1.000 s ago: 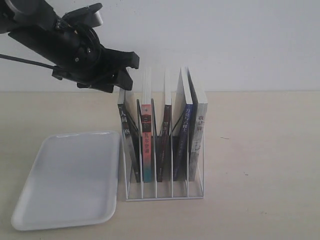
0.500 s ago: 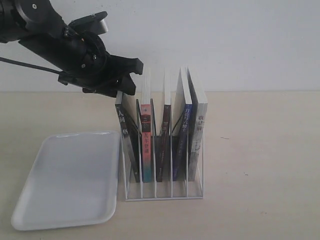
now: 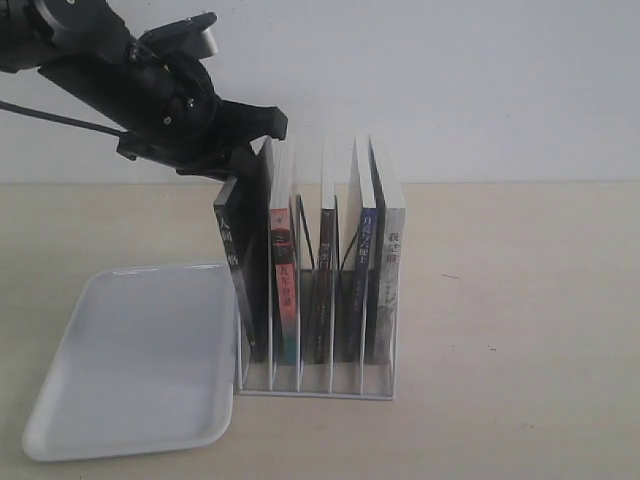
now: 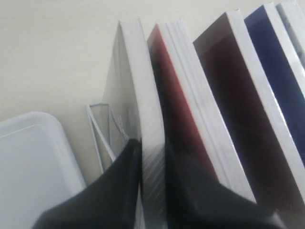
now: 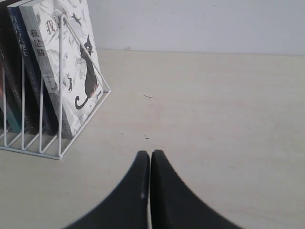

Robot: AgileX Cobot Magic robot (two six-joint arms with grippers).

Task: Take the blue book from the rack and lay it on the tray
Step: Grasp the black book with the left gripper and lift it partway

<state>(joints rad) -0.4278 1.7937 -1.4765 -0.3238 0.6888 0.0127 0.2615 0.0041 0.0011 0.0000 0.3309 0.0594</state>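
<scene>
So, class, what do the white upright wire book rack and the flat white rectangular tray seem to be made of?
White upright rack: probably coated metal wire; thin straight rods, smooth white finish. Flat white tray: likely moulded plastic; one seamless piece, rounded corners, soft sheen.

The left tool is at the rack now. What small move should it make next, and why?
Probably lift the left tool straight up. Its fingers clamp the grey book in the end slot nearest the tray, while the blue book stands three slots away in the rack, untouched.
</scene>
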